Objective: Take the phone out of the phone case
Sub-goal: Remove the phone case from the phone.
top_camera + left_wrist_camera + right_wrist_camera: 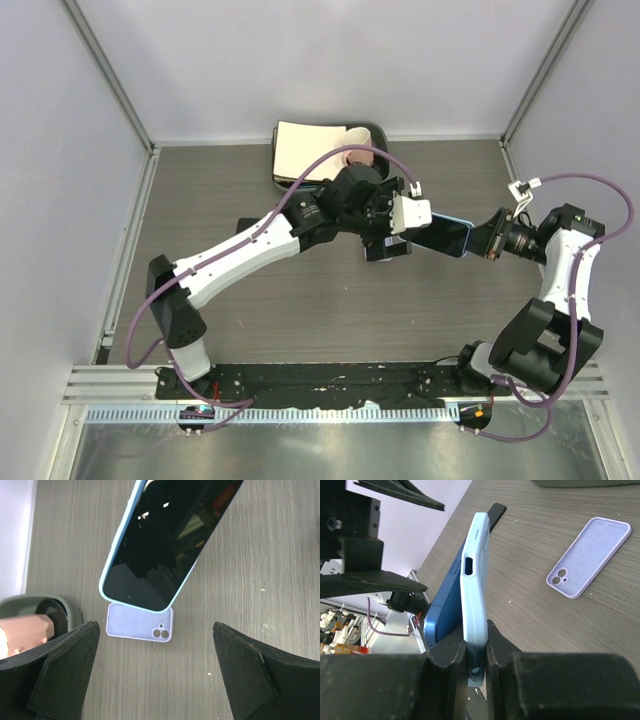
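My right gripper (475,632) is shut on the near end of a light blue phone case (474,580), held edge-on above the table. The dark blue phone (442,610) has its far end in the case, while its near end stands out on the left side, outside my left finger. From above, the phone (445,236) juts left from the right gripper (487,241). In the left wrist view its black screen (165,540) fills the upper middle. My left gripper (155,641) hangs open over the table just short of the phone's free end, holding nothing; from above, the left gripper (386,240) is near the table's middle.
An empty lilac phone case (140,623) lies flat on the wood table, also seen as the lilac case (590,555) in the right wrist view. A flat black object (496,511) lies farther back. A dark tray (288,178) with a tan pad (308,150) and a pinkish cup (25,632) sits at the back.
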Available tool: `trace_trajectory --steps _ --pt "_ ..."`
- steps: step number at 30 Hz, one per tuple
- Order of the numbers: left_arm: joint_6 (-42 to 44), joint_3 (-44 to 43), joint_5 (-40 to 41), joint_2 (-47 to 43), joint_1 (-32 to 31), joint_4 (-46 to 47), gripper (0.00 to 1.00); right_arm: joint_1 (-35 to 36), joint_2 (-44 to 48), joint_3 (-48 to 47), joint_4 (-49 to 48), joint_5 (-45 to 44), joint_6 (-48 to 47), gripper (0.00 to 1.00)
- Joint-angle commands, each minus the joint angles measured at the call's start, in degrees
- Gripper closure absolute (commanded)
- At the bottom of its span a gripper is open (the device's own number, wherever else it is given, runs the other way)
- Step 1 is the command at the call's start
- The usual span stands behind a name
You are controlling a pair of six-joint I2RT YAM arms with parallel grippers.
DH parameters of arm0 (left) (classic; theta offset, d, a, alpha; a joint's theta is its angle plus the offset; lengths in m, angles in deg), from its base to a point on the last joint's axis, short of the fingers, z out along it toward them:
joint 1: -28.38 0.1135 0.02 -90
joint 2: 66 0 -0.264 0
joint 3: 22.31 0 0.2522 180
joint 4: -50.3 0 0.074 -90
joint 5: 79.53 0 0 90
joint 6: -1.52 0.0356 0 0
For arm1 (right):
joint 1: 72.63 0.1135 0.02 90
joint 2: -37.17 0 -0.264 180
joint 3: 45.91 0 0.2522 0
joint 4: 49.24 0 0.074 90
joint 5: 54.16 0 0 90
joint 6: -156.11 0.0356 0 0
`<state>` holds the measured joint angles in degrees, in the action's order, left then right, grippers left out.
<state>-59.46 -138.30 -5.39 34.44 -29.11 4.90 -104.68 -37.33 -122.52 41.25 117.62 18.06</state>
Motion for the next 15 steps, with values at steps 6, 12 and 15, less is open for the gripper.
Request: trace_trajectory --steps 6,12,15 --pt "0.4 0.1 1.6 -4.0 0.2 0.6 0.00 -0.2 0.9 -7.8 9.9 4.6 4.4 0.99" --pt "0.7 -5.4 -0.1 -2.1 0.2 -1.6 0.00 1.6 -2.2 -8.0 10.0 0.4 4.6 0.99" --pt "1.4 -7.0 -0.8 -1.7 0.2 -2.3 0.00 5.8 -4.3 -8.3 9.8 -0.8 5.8 0.99"
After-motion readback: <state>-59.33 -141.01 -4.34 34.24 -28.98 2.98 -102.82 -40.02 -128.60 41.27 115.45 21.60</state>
